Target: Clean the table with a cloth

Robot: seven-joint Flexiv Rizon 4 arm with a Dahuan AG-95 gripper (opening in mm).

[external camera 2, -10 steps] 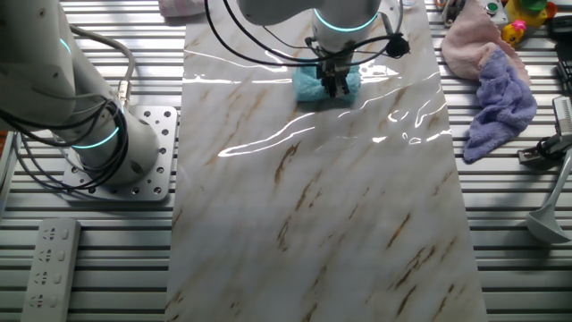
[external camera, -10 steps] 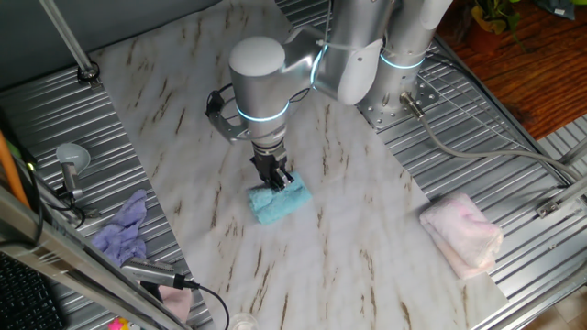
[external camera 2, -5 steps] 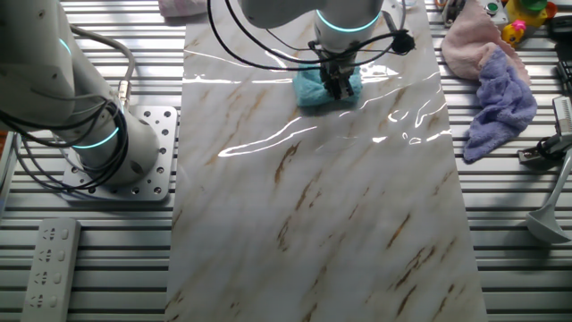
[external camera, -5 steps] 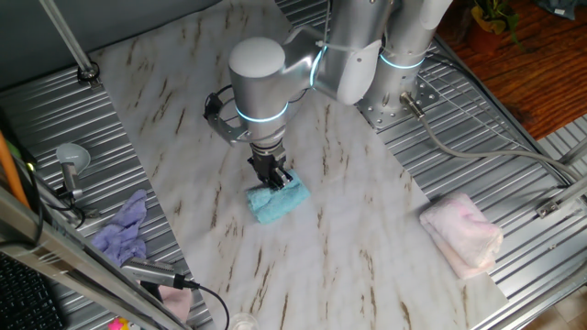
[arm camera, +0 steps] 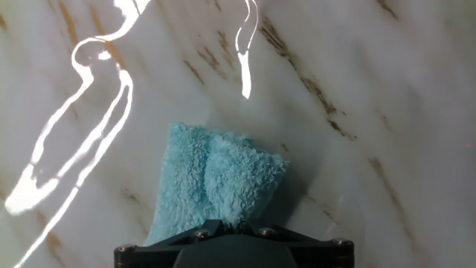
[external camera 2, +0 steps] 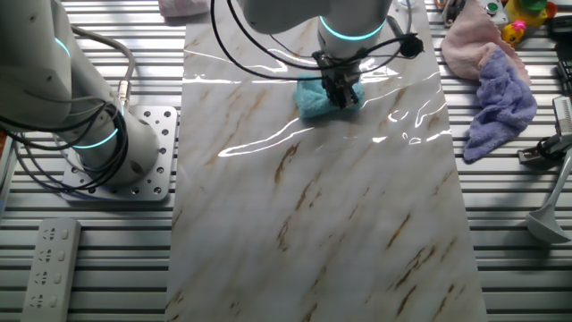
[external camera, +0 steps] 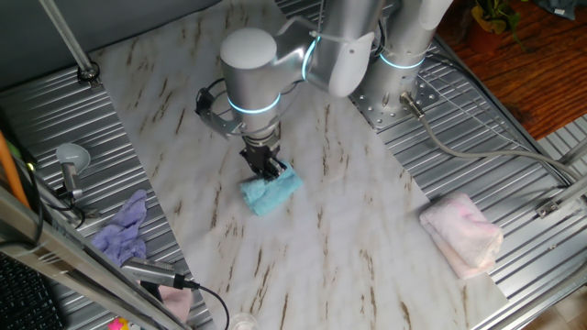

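since a second ago the small turquoise terry cloth (external camera: 271, 191) has slid a little across the long white marble-patterned table (external camera: 358, 229), dragged along under the grey arm's two-finger gripper (external camera: 269, 169), and it looks more bunched than before; that reads as a wiping stroke under way, with most of the slab not yet covered. the dark fingers are drawn in close and pinch a raised fold of the cloth, pressing it down so its underside rubs the marble; in the hand view the cloth (arm camera: 212, 186) fans out ahead of the gripper body, flat against the surface. the cloth (external camera 2: 320, 95) lies near the middle of the table, well apart from the lavender rag (external camera 2: 500, 103) on the ribbed metal.
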